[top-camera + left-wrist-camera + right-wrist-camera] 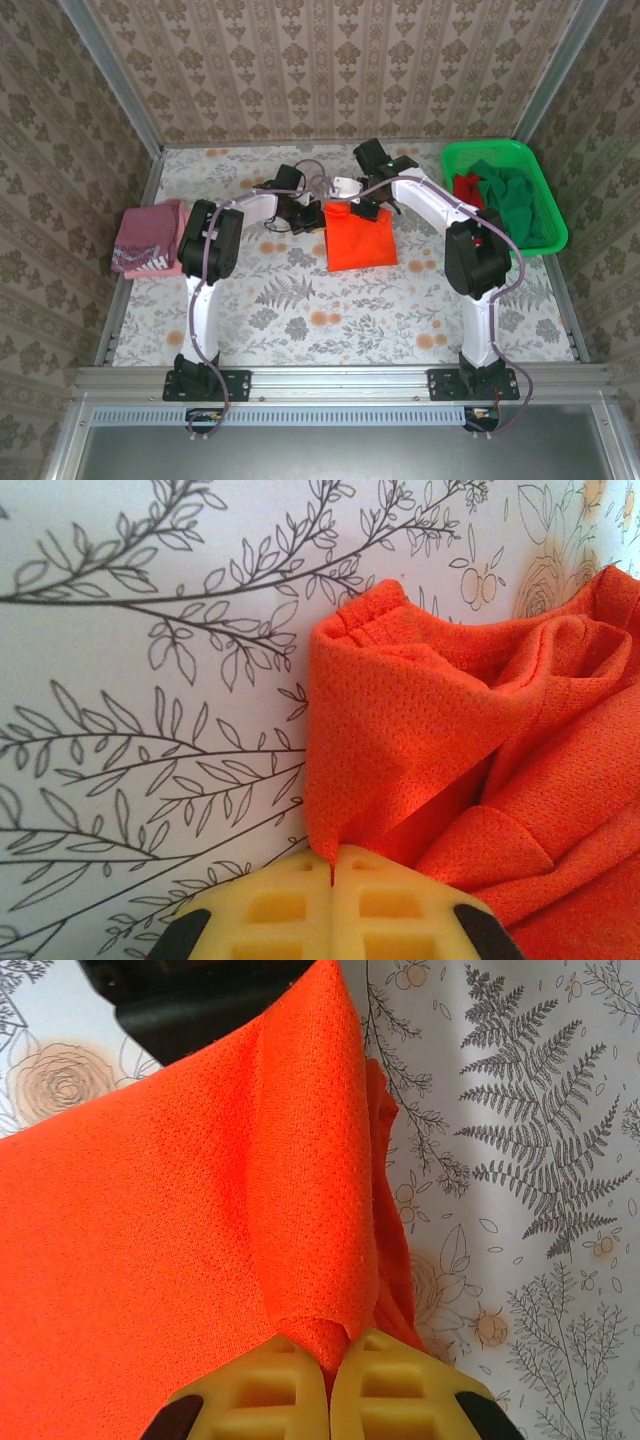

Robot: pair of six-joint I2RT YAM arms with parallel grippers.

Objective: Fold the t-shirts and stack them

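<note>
My left gripper (332, 865), right gripper (335, 1348) both clamped far corners, seemingly, of bright orange mesh-knit t-shirt (360, 242); cloth body lay toward my bases.

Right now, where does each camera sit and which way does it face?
Top external: above and behind the left arm and right arm, both whole, facing down at the table.
Left wrist: on the left arm, looking past the left gripper, shut on the orange t-shirt.
Right wrist: on the right arm, looking past the right gripper, shut on another fold of it.
Shared: all three show that shirt.
</note>
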